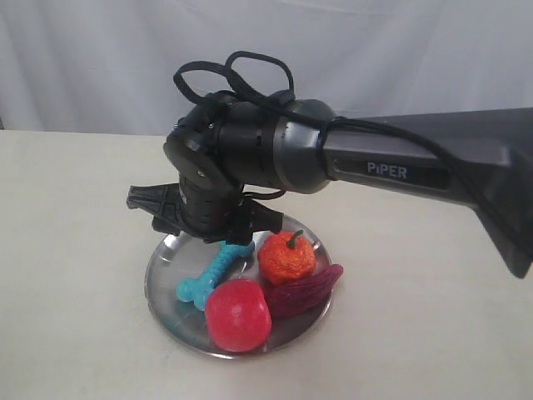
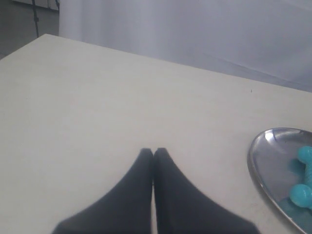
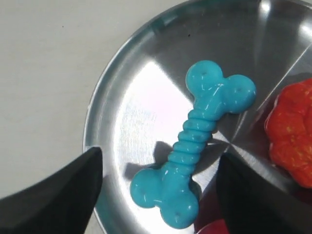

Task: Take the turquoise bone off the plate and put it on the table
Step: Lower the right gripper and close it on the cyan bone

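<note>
The turquoise bone point(image 1: 212, 275) lies flat on the left half of the silver plate point(image 1: 162, 283), on the table point(image 1: 75, 250). My right gripper point(image 1: 208, 229) hangs just above the bone, open. In the right wrist view its fingers straddle the bone point(image 3: 187, 156) without touching it, one over the plate's rim point(image 3: 105, 97), the other towards the orange toy. My left gripper point(image 2: 153, 152) is shut and empty above bare table, with the plate point(image 2: 263, 146) and part of the bone point(image 2: 303, 161) off to one side. The exterior view does not show the left gripper.
On the plate beside the bone are an orange pumpkin-like toy point(image 1: 286, 257), a red round toy point(image 1: 238, 315) and a purple toy point(image 1: 304, 290). The right arm point(image 1: 400, 167) reaches in from the right. A white curtain point(image 1: 100, 58) backs the table.
</note>
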`<control>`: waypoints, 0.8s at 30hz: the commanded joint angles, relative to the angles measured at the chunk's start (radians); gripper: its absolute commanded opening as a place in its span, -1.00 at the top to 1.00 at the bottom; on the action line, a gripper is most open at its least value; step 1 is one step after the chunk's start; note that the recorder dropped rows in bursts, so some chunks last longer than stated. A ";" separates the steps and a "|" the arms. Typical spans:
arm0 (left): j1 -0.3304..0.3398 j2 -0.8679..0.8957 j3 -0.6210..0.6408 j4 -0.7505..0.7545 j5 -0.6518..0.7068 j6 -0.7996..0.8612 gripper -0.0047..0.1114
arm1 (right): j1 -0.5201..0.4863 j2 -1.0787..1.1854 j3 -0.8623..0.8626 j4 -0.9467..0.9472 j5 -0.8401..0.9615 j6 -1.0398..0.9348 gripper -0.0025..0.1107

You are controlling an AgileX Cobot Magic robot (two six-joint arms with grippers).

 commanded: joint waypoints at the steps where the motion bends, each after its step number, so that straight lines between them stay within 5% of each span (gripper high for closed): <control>1: -0.005 -0.001 0.003 -0.003 -0.005 -0.002 0.92 | 0.001 -0.002 -0.007 -0.016 -0.008 0.006 -0.18; 24: -0.005 -0.001 0.003 -0.003 -0.005 -0.002 0.92 | 0.001 0.130 -0.007 -0.094 -0.009 0.196 -0.18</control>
